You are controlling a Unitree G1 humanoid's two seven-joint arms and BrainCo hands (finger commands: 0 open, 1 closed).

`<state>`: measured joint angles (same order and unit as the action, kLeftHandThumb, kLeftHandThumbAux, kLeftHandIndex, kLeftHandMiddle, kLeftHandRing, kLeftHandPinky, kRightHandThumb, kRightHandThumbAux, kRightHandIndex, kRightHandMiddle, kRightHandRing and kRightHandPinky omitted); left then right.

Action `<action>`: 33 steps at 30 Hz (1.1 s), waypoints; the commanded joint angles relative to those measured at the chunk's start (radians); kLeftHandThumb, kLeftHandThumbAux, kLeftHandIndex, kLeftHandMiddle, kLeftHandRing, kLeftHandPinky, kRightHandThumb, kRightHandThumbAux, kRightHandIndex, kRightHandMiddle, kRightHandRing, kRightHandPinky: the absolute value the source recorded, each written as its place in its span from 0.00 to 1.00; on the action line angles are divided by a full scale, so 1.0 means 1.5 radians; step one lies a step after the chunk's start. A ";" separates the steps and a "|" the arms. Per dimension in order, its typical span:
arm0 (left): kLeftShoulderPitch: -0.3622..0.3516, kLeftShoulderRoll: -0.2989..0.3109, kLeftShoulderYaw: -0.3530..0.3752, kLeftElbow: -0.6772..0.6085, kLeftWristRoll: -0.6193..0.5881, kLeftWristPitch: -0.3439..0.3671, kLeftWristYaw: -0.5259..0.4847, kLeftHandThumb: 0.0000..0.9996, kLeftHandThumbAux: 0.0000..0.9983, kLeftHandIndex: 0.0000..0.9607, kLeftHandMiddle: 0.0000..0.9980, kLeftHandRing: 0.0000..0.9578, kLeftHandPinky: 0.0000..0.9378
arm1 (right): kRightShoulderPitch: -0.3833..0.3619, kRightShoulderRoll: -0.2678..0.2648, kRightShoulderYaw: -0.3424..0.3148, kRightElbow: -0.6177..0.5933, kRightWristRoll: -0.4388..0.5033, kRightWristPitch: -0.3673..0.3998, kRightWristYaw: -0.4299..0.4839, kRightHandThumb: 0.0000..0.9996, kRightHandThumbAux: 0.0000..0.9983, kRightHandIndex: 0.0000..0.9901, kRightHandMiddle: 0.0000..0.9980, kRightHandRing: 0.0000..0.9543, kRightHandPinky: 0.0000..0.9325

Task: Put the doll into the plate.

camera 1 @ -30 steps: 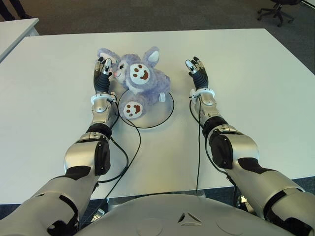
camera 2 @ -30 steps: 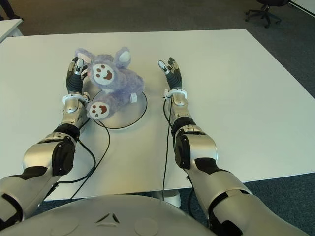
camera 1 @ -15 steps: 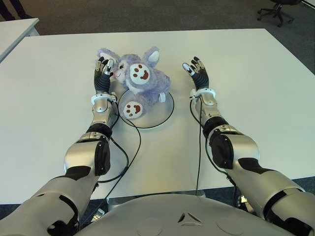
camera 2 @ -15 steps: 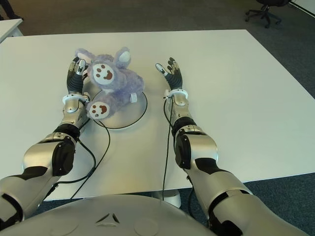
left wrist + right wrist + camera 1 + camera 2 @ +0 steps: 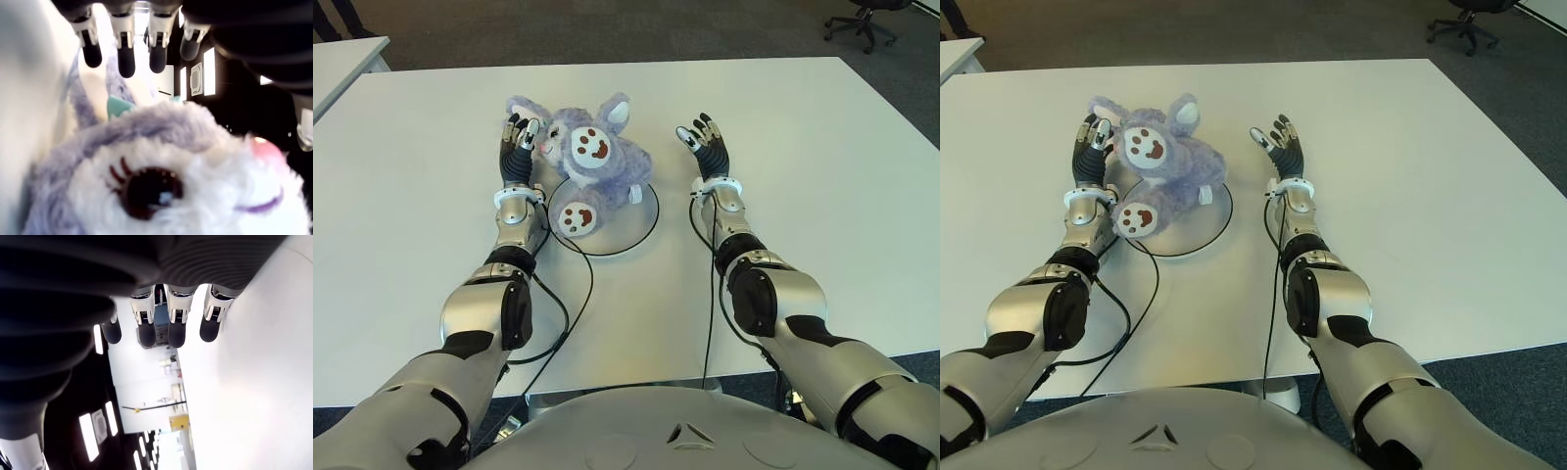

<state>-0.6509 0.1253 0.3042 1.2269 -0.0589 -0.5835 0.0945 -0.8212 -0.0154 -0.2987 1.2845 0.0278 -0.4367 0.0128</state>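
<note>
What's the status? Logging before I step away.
Left hand open beside the doll. Right hand open, holding nothing, right of the plate. Doll lying across plate. Nothing in the way.

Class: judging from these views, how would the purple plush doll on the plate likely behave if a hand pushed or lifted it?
The fluffy purple plush doll would probably squash and flop. It looks light. Overhanging the round white plate, it may tip out.
</note>
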 commanded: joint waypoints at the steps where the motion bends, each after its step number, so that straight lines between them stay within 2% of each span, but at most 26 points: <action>1: 0.080 -0.028 0.003 0.048 -0.006 0.014 -0.008 0.00 0.38 0.00 0.12 0.13 0.11 | 0.078 0.027 -0.008 0.039 0.010 0.029 0.001 0.04 0.68 0.03 0.08 0.08 0.08; 19: 0.090 -0.030 -0.003 0.049 -0.001 0.012 -0.012 0.00 0.39 0.00 0.13 0.13 0.12 | 0.098 0.038 -0.008 0.039 0.010 0.006 0.004 0.04 0.67 0.03 0.10 0.10 0.10; 33: 0.104 -0.032 -0.019 0.050 0.023 0.001 0.008 0.00 0.41 0.00 0.14 0.14 0.11 | 0.116 0.041 0.014 0.041 -0.008 0.007 -0.010 0.03 0.70 0.04 0.08 0.08 0.09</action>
<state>-0.6472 0.1258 0.2866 1.2265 -0.0353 -0.5890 0.0900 -0.7988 0.0129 -0.2820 1.2655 0.0262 -0.4858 0.0116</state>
